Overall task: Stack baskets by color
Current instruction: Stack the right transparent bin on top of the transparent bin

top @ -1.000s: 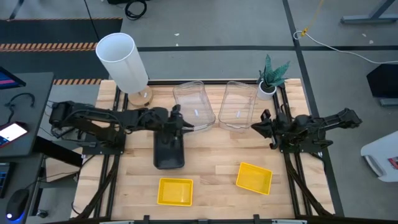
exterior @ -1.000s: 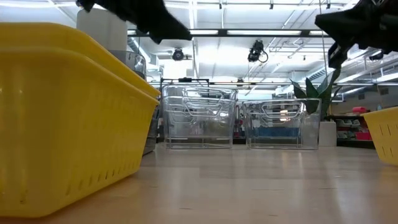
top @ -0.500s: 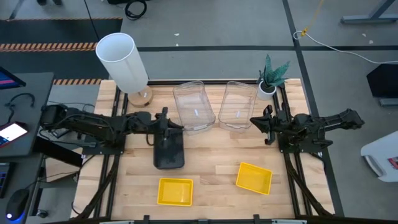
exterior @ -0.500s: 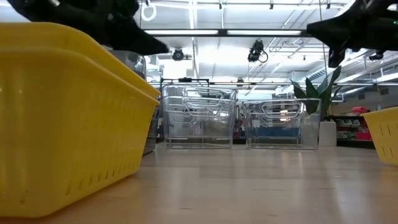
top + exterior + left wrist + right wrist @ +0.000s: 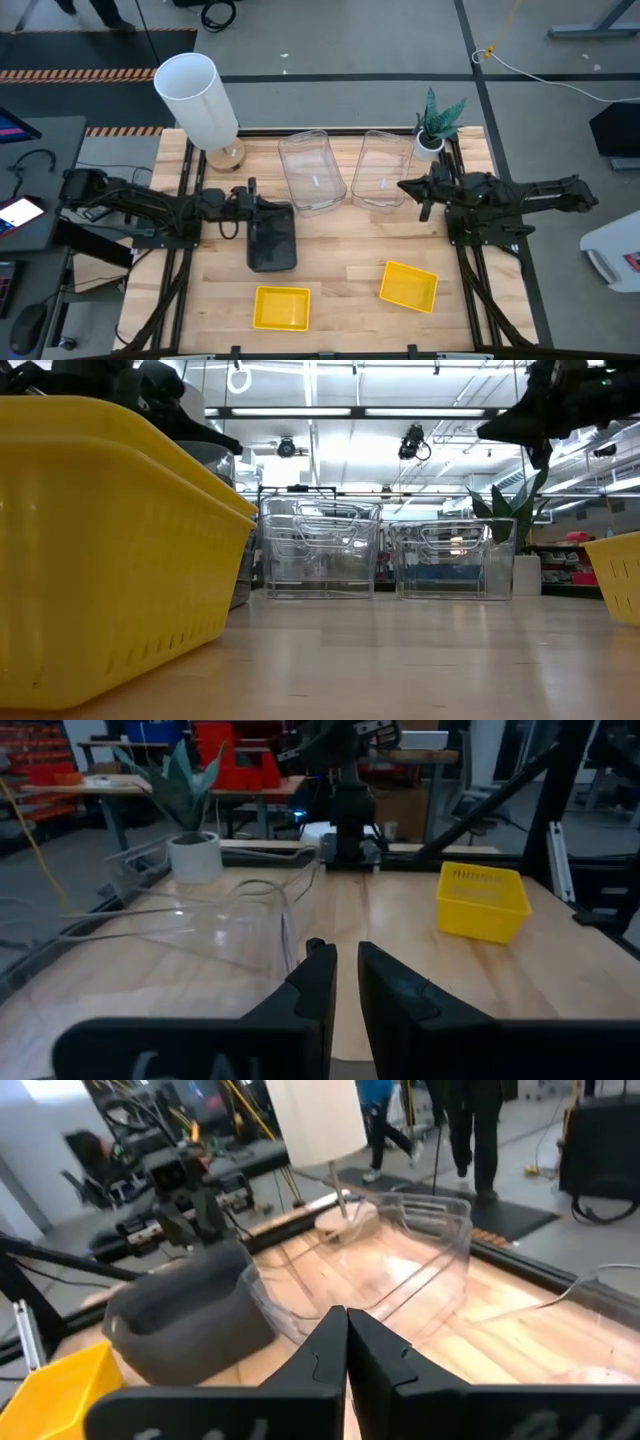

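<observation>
your left gripper (image 5: 250, 186) sits just behind grey basket (image 5: 271, 239), fingers narrowly apart, nothing pinched; your right gripper (image 5: 347, 1342) pressed together, beside clear basket (image 5: 381, 168), seemingly not touching; yellow baskets (image 5: 409, 285) nearer front edge

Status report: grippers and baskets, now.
Left gripper nearly shut, empty, beside the grey basket. Right gripper shut, empty, by the right clear basket. Two yellow baskets lie apart, unstacked. Nothing in the way.
</observation>
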